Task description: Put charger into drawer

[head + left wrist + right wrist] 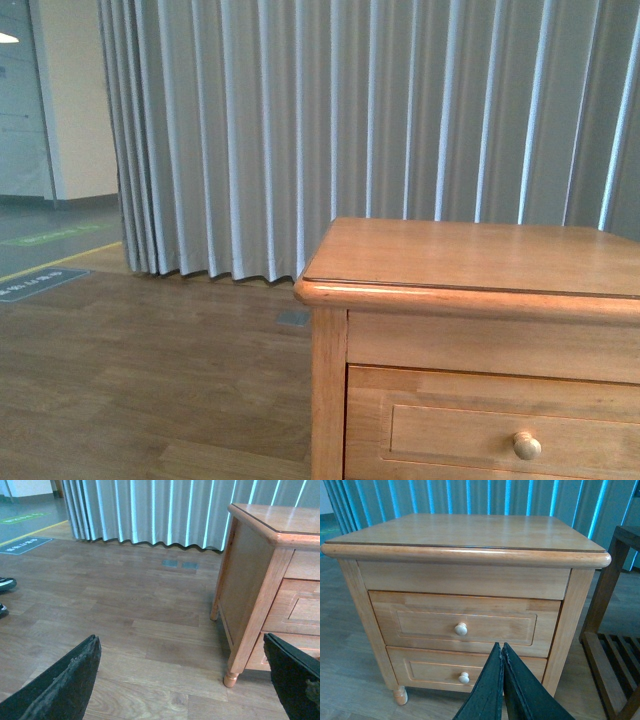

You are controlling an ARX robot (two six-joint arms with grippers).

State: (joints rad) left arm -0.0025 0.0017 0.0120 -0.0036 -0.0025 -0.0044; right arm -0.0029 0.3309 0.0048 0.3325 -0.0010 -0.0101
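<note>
The honey-coloured wooden cabinet [470, 260] stands at the right of the front view. Its top drawer [465, 622] is closed, with a small round pale knob [461, 628] that also shows in the front view [527, 445]. A similar lower drawer [445, 672] sits under it. My right gripper [501, 646] is shut and empty, in front of the cabinet, a little below and to the side of the top knob. My left gripper [182, 642] is wide open and empty above the floor, beside the cabinet's side [245, 580]. The charger is not in view. Neither arm shows in the front view.
A pleated grey curtain [350, 130] hangs behind the cabinet. A dark wooden slatted rack [612, 645] stands close beside the cabinet. Wood floor [125, 620] spreads out beside it, with two floor sockets [179, 564] and shoes [6, 583] at the edge.
</note>
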